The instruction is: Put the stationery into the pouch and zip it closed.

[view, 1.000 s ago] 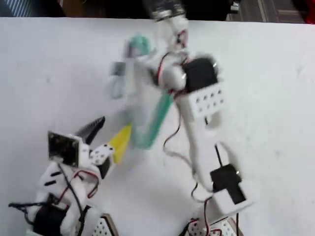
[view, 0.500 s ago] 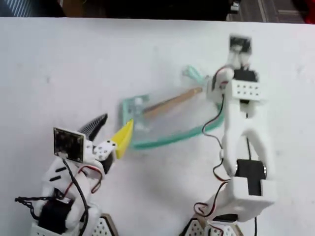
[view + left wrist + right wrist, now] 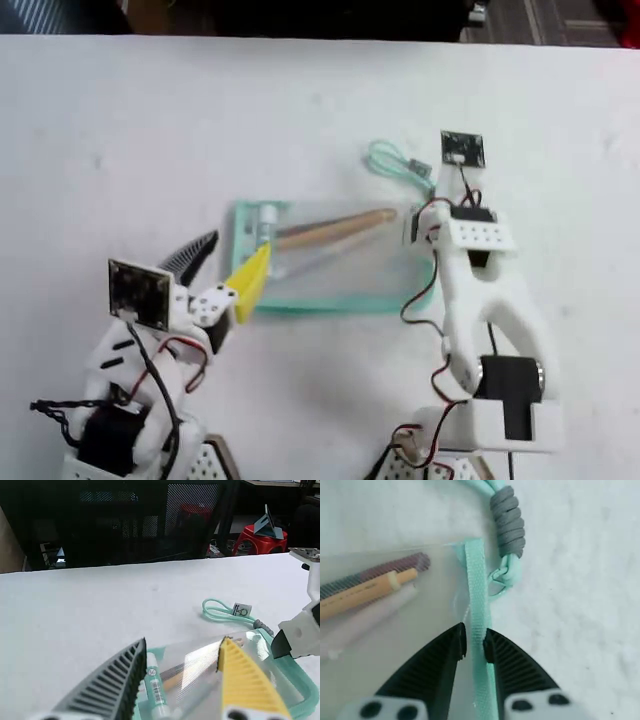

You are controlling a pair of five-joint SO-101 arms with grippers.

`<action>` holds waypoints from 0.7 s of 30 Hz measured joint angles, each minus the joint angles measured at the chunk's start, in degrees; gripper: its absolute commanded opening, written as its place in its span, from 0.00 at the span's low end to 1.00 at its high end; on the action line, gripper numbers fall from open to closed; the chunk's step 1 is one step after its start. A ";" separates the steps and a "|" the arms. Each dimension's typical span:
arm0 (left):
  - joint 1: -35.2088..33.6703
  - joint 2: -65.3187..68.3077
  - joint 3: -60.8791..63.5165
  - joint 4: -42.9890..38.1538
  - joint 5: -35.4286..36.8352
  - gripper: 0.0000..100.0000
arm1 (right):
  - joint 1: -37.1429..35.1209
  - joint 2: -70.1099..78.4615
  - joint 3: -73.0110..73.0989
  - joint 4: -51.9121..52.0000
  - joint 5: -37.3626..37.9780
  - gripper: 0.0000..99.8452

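A clear pouch (image 3: 340,270) with a teal border lies flat mid-table, with a wooden pencil (image 3: 330,228) and a white marker (image 3: 155,687) inside. My right gripper (image 3: 474,642) is at the pouch's right end (image 3: 415,225), shut on its teal edge band (image 3: 477,595). Just beyond the grip sit the teal zipper pull (image 3: 502,575) and a grey-wrapped cord (image 3: 509,520). The cord's teal loop (image 3: 390,160) trails on the table. My left gripper (image 3: 225,268) is open at the pouch's left end. Its yellow finger (image 3: 245,680) lies over the pouch, and its black finger (image 3: 112,685) is beside it.
White tabletop spreads all around the pouch, with wide bare room to the left and far side. The table's far edge (image 3: 150,567) borders a dark room. Both arm bases (image 3: 470,420) stand at the near edge.
The right arm has swung the pouch from a raised, slanted pose over to the right and laid it flat across the table. The left arm has hardly moved.
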 measured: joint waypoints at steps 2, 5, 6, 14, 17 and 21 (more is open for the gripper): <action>0.00 0.00 0.00 0.00 0.00 0.25 | -0.44 -0.26 1.14 -2.37 0.00 0.02; 0.00 -0.09 1.32 -0.62 0.00 0.24 | -0.79 -0.26 1.23 -5.19 0.00 0.02; 0.00 -0.09 2.02 -1.41 0.00 0.23 | -1.14 -0.26 1.32 -5.80 0.00 0.02; 0.00 0.00 3.52 -4.66 0.00 0.20 | -2.37 -0.18 1.32 -7.30 0.00 0.02; -0.44 0.00 3.52 -4.66 0.00 0.20 | -2.46 -0.18 1.32 -7.30 0.00 0.02; -2.11 0.00 3.52 -4.66 0.00 0.20 | -2.46 -0.18 1.32 -7.30 0.00 0.02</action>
